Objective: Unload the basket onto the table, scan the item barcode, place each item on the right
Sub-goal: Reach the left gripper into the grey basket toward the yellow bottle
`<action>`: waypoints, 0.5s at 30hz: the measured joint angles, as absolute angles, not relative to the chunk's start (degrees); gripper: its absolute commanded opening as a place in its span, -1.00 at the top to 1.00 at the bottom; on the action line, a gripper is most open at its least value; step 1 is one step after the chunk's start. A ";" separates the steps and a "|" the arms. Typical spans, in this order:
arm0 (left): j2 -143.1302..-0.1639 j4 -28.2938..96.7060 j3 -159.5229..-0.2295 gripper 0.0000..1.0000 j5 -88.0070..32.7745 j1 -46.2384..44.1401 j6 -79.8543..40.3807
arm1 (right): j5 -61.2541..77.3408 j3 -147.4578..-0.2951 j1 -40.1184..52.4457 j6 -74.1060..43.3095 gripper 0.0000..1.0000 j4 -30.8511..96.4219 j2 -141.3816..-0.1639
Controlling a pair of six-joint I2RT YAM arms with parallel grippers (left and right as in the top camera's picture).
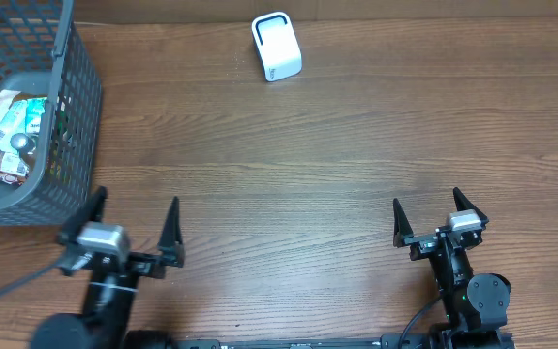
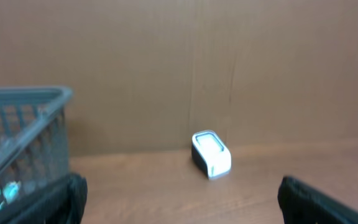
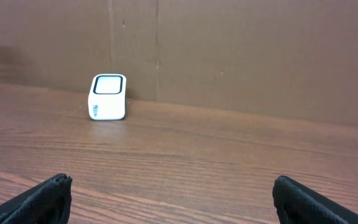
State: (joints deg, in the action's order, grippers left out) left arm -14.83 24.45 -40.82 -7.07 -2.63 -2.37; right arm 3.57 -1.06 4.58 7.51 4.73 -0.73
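1. My left pincer (image 1: 137,202) sits released at the near edge of the table (image 1: 289,184), jaws spread wide and grasping nothing; my right pincer (image 1: 426,199) is likewise released and empty on the right side.
2. The packaged items (image 1: 13,136) lie piled inside the grey mesh basket (image 1: 77,107) at the left edge, just beside my left pincer; I cannot make out any barcode.
3. The white scanner (image 1: 276,46) stands near the back edge, well apart from both pincers and the basket.
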 measured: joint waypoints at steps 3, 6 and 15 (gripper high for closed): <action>-25.45 36.34 -57.10 -1.00 -7.07 -2.63 -0.45 | 3.57 -1.06 4.58 7.51 -1.00 4.73 -0.73; -37.56 49.47 -73.60 -0.99 -7.05 -2.63 2.02 | 3.57 -1.06 4.58 7.53 -1.00 4.75 -0.69; -67.40 67.81 -104.86 -0.99 -7.09 -2.63 5.58 | 3.60 -1.06 4.58 7.49 -1.00 4.80 -0.69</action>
State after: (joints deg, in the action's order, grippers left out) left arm -67.40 67.81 -104.86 -7.09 -2.63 5.58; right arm 3.60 -1.06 4.58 7.49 4.80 -0.69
